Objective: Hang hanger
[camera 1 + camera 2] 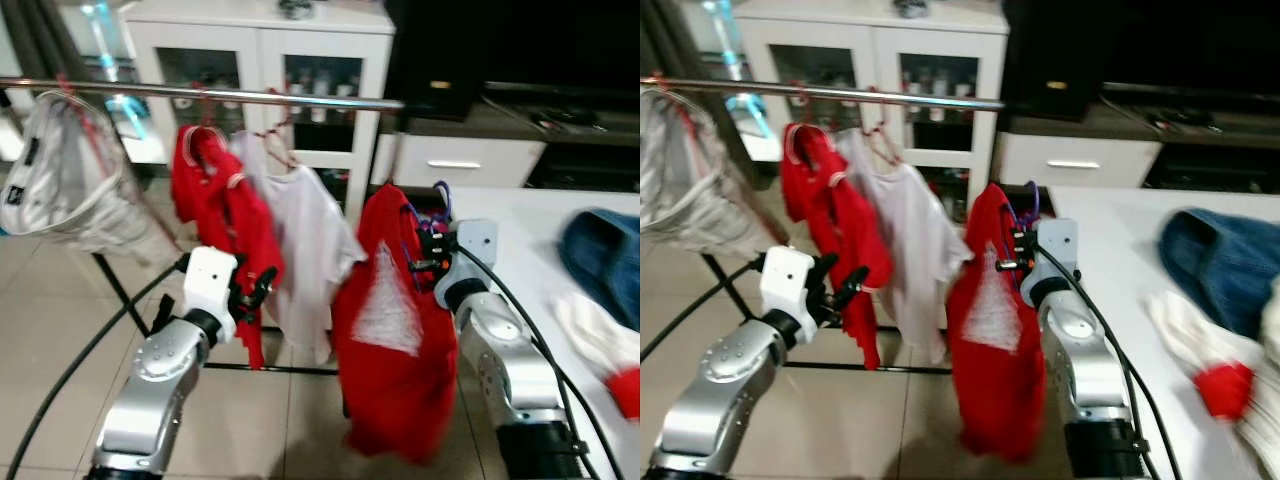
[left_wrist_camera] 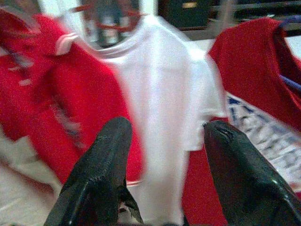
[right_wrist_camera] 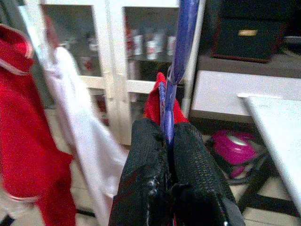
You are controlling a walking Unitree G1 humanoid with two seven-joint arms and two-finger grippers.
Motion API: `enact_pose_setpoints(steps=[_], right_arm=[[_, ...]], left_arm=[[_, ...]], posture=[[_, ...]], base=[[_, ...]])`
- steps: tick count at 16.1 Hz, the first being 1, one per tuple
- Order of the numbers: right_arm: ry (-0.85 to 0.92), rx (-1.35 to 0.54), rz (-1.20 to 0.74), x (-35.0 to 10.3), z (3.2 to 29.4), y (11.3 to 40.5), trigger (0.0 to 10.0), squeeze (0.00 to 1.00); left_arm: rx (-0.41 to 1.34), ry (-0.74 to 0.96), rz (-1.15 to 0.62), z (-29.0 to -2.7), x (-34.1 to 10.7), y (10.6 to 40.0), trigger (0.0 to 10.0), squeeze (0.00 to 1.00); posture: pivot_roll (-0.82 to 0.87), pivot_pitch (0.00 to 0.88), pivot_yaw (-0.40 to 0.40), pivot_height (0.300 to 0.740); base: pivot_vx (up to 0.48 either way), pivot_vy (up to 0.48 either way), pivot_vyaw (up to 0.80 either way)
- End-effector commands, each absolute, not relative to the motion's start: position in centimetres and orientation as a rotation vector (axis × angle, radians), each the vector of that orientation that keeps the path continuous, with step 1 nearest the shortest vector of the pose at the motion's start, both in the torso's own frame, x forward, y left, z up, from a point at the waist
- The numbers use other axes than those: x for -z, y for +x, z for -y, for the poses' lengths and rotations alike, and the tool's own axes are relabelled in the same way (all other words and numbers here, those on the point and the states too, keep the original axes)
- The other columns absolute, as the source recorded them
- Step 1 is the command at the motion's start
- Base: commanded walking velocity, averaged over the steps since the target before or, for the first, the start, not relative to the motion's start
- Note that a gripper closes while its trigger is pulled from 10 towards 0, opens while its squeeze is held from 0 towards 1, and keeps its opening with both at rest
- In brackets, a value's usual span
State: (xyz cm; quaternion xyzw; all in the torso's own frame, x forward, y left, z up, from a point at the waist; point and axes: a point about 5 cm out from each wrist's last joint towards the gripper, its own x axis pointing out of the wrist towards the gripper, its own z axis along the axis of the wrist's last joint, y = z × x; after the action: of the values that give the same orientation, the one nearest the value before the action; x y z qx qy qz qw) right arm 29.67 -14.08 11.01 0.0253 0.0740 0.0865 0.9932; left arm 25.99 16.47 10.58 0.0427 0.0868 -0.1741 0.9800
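Right gripper point(image 3: 167, 141) clamped on hanger point(image 3: 181, 42)

The robot has two shiny silver arms point(image 1: 160, 375) with round joints. Each wrist is a white box point(image 1: 210, 280). Black cables point(image 1: 60, 380) run along them. Its fingers point(image 2: 101, 179) are black and rubbery.
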Motion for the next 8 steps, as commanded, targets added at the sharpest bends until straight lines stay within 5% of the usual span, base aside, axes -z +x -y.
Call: enact_pose_setpoints(steps=[1, 3, 4, 6, 8], right_arm=[[0.04, -0.221, -0.106, -12.0, 13.3, 30.1, 10.0, 0.0], [0.02, -0.37, -0.118, -12.1, 12.1, 29.6, 10.0, 0.0], [-0.014, -0.44, -0.109, -12.2, 11.5, 28.9, 10.0, 0.0], [-0.012, -0.441, -0.108, -12.0, 11.3, 28.5, 10.0, 0.0], [0.027, -0.392, -0.117, -11.8, 11.6, 28.5, 10.0, 0.0]], left_arm=[[0.336, 0.091, -0.163, -16.8, -10.9, 26.1, 10.0, 0.0], [0.336, 0.093, -0.158, -16.8, -11.0, 26.2, 10.0, 0.0], [0.341, 0.096, -0.159, -16.8, -11.0, 26.0, 10.0, 0.0], [0.34, 0.1, -0.166, -16.9, -10.8, 25.7, 10.0, 0.0], [0.355, 0.109, -0.168, -16.8, -10.9, 25.6, 10.0, 0.0]], posture=[[0.03, 0.0, -0.039, 0.74], [0.03, 0.0, -0.042, 0.74], [0.03, 0.0, -0.044, 0.74], [0.03, 0.0, -0.046, 0.74], [0.03, 0.0, -0.044, 0.74]], base=[[0.36, 0.0, 0.0], [0.364, 0.0, -0.21], [0.364, 0.0, 0.8], [0.36, 0.0, 0.8], [0.36, 0.0, 0.0]])
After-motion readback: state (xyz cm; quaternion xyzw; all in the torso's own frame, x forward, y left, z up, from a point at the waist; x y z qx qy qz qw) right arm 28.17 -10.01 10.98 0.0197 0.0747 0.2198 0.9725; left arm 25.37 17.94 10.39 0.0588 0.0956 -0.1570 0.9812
